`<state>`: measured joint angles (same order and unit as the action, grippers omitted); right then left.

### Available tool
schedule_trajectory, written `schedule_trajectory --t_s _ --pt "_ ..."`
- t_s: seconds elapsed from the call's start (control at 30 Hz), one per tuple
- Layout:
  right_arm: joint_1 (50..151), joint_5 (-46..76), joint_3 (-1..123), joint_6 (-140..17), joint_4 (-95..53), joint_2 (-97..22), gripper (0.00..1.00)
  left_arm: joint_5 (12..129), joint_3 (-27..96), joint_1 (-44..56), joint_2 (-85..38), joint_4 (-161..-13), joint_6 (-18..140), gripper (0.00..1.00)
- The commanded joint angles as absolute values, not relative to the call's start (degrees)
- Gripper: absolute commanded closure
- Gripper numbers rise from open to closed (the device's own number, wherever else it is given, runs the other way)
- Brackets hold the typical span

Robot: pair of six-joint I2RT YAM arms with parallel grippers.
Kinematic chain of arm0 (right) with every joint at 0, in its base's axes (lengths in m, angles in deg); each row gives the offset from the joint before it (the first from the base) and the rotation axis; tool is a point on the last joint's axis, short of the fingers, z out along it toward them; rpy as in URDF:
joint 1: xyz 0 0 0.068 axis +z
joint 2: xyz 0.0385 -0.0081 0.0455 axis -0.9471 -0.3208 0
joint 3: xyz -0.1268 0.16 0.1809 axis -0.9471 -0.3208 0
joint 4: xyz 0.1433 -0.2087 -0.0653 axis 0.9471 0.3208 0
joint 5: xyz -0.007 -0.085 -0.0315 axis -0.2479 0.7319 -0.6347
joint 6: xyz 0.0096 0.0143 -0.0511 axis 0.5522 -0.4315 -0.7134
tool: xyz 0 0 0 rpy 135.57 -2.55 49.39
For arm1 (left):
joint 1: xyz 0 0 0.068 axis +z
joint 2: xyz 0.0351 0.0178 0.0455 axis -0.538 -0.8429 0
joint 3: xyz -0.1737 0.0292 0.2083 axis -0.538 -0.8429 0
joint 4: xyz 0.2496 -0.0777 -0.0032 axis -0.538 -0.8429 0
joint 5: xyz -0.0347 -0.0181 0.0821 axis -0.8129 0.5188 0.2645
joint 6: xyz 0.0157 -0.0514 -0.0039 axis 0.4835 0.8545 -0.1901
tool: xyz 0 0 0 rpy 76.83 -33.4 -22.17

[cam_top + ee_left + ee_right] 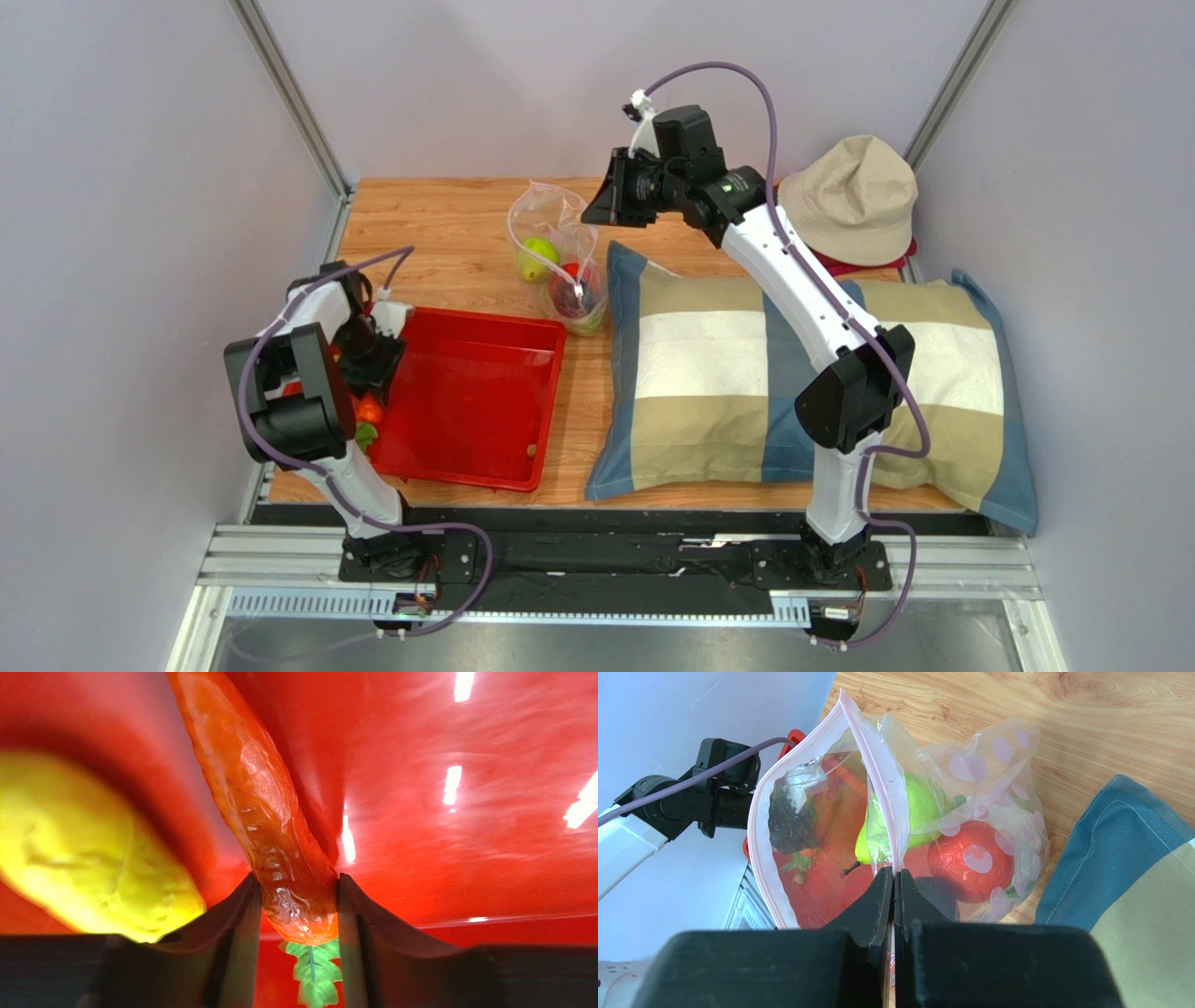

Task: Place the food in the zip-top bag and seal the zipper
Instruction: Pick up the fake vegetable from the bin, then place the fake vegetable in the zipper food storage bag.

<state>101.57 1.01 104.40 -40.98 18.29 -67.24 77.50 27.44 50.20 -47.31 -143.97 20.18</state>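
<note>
Zip-top bag (556,219) (1011,763) of clear crinkly plastic with pale pink dots stands on the wooden table (449,224), between the glossy red plastic tray (477,406) and the striped blue-and-tan pillow (701,364), its mouth pulled upward. Up top, the right gripper (613,196) (894,890) has its fingers pressed together on the bag's mouth edge. The right wrist camera shows exactly where: the thin pinkish zipper strip (873,777) runs straight down into the closed fingertips, and the other side of the mouth bows away in a wide loop, so the zipper is unsealed. That view also shows the green pear (913,812) and the round red-orange fruit (969,864) sitting behind the plastic; from above they are only small green and red blobs low in the bag. A dark-and-white lump shows on the loop side, and I cannot tell whether it is inside.

Over to the left gripper (372,367) (298,913) at the tray's left edge. The overhead camera hides the grip under the wrist, giving just a scrap of orange and green. The left wrist camera fills that in: both dark fingers (238,917) sit against the sides of the long orange toy carrot (270,826) at its thick end, green leaves poking out below. The lumpy yellow banana-like piece (91,861) lies near the carrot on the tray floor. A beige bucket hat (852,196) rests at the far end of the pillow
</note>
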Motion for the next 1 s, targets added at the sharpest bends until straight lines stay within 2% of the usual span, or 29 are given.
schedule_trajectory --t_s 0.0,0.03,0.17,0.33,0.47,0.6,0.77,0.97 --pt "101.3 0.6 106.3 -41.7 17.7 -67.6 1.0 72.6 31.0 46.8 -43.4 -146.1 23.7 0.75" --pt "101.4 0.6 106.4 -41.9 17.8 -67.4 1.0 70.0 34.5 46.5 -41.0 -147.1 24.4 0.82" --pt "101.3 0.2 106.4 -42.1 17.5 -67.3 1.0 59.4 47.2 44.2 -33.8 -151.6 28.4 0.93" --pt "101.3 0.0 108.3 -42.0 18.0 -68.4 1.0 48.1 63.5 38.1 -28.3 -145.8 35.3 1.0" --pt "101.3 -0.4 108.5 -42.3 17.6 -68.3 1.0 47.8 71.0 30.3 -29.1 -138.6 40.9 1.0" --pt "101.3 -0.3 108.4 -43.5 17.6 -68.0 1.0 44.1 70.3 23.3 -29.1 -125.2 45.9 1.0" --pt "101.3 -0.8 108.3 -43.6 17.6 -67.7 1.0 45.6 61.4 16.1 -27.2 -108.7 45.4 1.0" --pt "101.3 -0.9 109.2 -43.1 17.7 -68.2 1.0 49.1 60.2 11.8 -31.7 -106.4 45.1 1.0"
